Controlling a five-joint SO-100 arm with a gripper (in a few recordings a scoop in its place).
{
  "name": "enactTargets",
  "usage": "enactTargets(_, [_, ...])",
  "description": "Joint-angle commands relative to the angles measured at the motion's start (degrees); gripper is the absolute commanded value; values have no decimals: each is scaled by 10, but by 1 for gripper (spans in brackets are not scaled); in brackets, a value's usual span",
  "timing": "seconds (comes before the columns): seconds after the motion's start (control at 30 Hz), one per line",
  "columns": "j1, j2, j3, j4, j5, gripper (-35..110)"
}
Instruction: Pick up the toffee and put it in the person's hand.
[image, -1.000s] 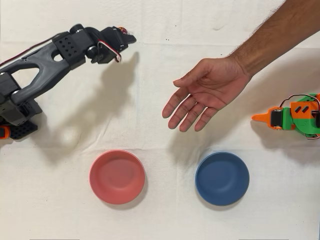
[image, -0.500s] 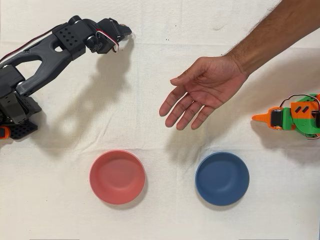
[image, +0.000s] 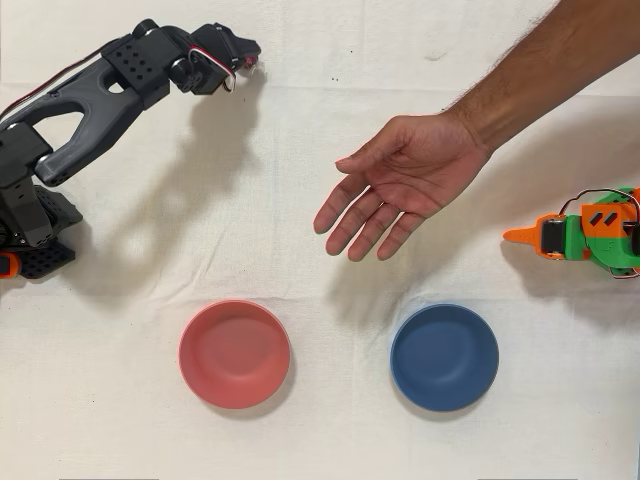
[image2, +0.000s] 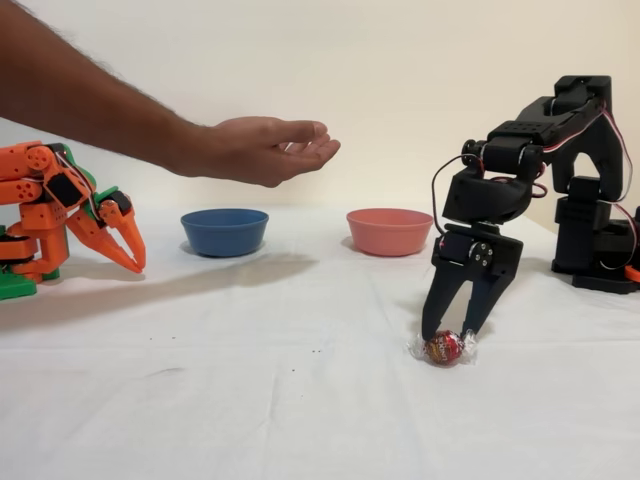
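The toffee (image2: 444, 348), a small red ball in a clear twisted wrapper, lies on the white cloth in the fixed view. My black gripper (image2: 449, 333) points down over it, open, with one finger on each side of the candy and the tips almost at the cloth. In the overhead view the gripper (image: 243, 57) is at the top left and hides nearly all of the toffee. The person's hand (image: 400, 185) hovers palm up with fingers spread, well to the right of the gripper; in the fixed view the hand (image2: 265, 148) hangs high at the left.
A red bowl (image: 234, 353) and a blue bowl (image: 444, 357) stand along the lower part of the overhead view. The idle orange arm (image: 585, 235) sits at the right edge. My arm's base (image: 30, 220) occupies the left edge.
My gripper has shifted toward the top of the overhead view, settling over the toffee. The person's hand has drifted slightly left.
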Motion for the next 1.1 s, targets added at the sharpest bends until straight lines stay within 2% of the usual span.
enactTargets(0.0, [-8, 9, -63, -1, 18, 27])
enactTargets(0.73, [-36, -40, -94, -8, 27, 27])
enactTargets(1.07, [-38, -54, -86, -1, 83, 23])
